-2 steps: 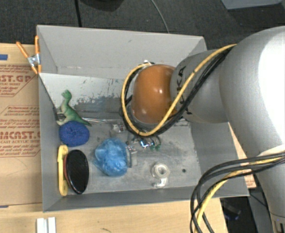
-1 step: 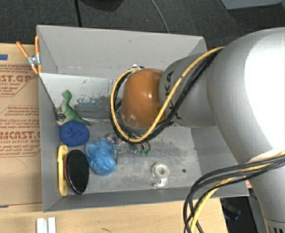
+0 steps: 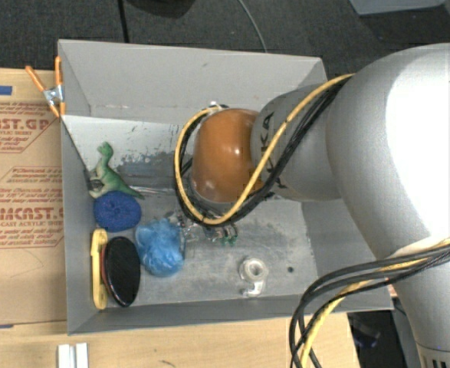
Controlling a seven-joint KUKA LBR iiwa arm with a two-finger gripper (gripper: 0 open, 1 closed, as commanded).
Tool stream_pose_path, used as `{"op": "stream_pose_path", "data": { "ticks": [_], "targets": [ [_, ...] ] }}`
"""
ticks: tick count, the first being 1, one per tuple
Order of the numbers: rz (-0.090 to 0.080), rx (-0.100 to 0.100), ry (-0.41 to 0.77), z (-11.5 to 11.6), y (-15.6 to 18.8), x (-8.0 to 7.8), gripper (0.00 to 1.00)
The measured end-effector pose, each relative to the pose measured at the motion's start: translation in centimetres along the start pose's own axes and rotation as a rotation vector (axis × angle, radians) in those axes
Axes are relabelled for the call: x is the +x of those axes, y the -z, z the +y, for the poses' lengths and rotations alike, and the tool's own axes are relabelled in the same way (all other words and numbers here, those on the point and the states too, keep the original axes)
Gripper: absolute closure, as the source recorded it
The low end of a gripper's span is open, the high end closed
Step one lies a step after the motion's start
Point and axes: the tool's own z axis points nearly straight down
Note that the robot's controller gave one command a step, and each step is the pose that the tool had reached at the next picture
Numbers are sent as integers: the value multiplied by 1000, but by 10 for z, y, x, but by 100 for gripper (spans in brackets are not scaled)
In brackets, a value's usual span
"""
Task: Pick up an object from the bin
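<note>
Grey bin (image 3: 194,75) holds green dinosaur (image 3: 108,176), light-blue lump (image 3: 161,248) — claw (image 3: 208,232) beside the lump, its grip impossible to tell.

Blue lump (image 3: 161,248), black oval (image 3: 122,271) crowd view L; bin floor (image 3: 286,232) at R free.

Bright even light (glare on bin (image 3: 144,138))

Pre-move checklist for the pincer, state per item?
1. Height: pincer down near the floor of the bin: ok.
2. Load in pincer: cannot tell, orange wrist cover is in the way.
3. Nearest thing, light blue crumpled lump, close beside pincer: ok.
4. green dinosaur and dark blue disc apart from pincer: ok.
5. clear ring lying free: ok.
</note>
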Motion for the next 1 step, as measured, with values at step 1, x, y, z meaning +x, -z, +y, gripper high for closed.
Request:
{"op": "stream_pose_path", "data": {
  "ticks": [1],
  "targets": [
    [0,0,0,0,0,0,100]
  ]
}}
